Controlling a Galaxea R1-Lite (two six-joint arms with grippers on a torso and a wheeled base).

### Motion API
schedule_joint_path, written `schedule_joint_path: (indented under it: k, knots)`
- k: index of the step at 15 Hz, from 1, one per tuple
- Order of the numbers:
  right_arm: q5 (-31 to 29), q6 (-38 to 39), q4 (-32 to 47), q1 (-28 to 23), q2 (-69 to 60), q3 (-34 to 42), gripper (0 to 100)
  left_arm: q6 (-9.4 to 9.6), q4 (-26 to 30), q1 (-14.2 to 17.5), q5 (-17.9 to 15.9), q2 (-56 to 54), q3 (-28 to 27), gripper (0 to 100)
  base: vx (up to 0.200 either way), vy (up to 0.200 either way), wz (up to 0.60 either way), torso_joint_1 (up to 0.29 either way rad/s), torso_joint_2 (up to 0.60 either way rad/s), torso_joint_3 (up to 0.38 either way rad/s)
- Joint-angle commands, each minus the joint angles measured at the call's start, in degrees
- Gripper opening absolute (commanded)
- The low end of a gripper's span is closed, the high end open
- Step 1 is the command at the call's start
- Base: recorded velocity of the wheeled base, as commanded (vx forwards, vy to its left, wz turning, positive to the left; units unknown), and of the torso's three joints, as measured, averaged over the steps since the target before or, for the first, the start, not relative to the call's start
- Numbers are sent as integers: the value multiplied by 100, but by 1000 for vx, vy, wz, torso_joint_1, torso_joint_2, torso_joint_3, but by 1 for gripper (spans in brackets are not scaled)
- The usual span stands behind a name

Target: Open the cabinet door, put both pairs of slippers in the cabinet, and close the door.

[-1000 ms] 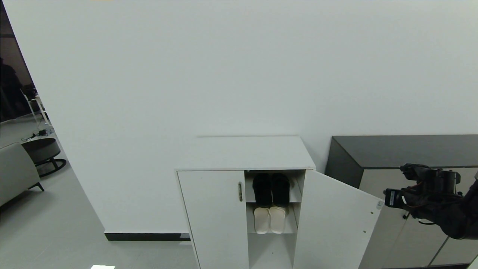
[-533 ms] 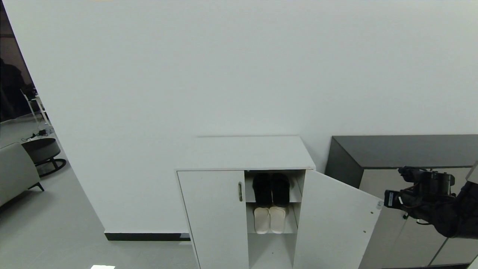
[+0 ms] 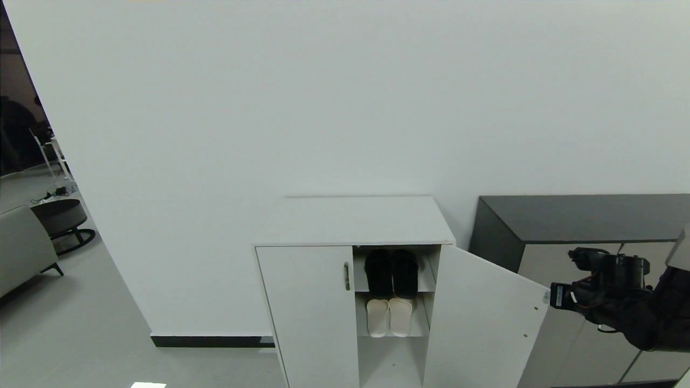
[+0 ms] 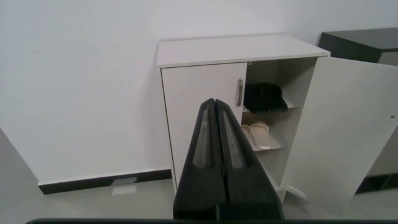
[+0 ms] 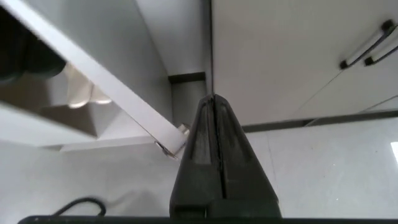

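The white cabinet (image 3: 350, 221) has its right door (image 3: 485, 318) swung open and its left door (image 3: 307, 312) closed. Black slippers (image 3: 392, 272) lie on the upper shelf, cream slippers (image 3: 389, 316) on the shelf below. My right gripper (image 3: 555, 296) hangs just right of the open door's outer edge, fingers shut and empty. The right wrist view has that gripper (image 5: 212, 99) beside the door edge (image 5: 106, 87). Facing the cabinet from the front, my left gripper (image 4: 215, 102) is shut on nothing, with both pairs (image 4: 264, 98) visible inside.
A dark-topped sideboard (image 3: 582, 215) stands right of the cabinet, close behind the open door and my right arm. A grey sofa (image 3: 21, 248) and a round dark table (image 3: 59, 215) sit far left. Bare grey floor (image 3: 108, 334) lies left of the cabinet.
My right gripper has dropped a little and shifted left, closer to the open door's edge. The door has swung slightly toward shut; the cabinet and slippers have not moved.
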Motion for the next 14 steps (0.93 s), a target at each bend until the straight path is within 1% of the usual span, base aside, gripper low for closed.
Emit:
schedule_joint_path:
  k: [1,3,5,9,12,14]
  knots:
    - [54,-4,-38,382,-596,513,0,-9,5,1,0,8,0,0,0,0,0,0,0,0]
    - [177,13,-38,812,-1159,953,0,-9,-4,1,0,8,0,0,0,0,0,0,0,0]
    - [177,13,-38,1041,-1492,1146,0,-9,-4,1,0,8,0,0,0,0,0,0,0,0]
    - [142,-4,-55,1050,-1211,1094,0,-9,-4,1,0,8,0,0,0,0,0,0,0,0]
    - [63,-4,-143,1217,-877,1085,0,-9,-4,1,0,8,0,0,0,0,0,0,0,0]
    - [-245,-4,-152,1516,-728,1102,0,-1,-4,1,0,8,0,0,0,0,0,0,0,0]
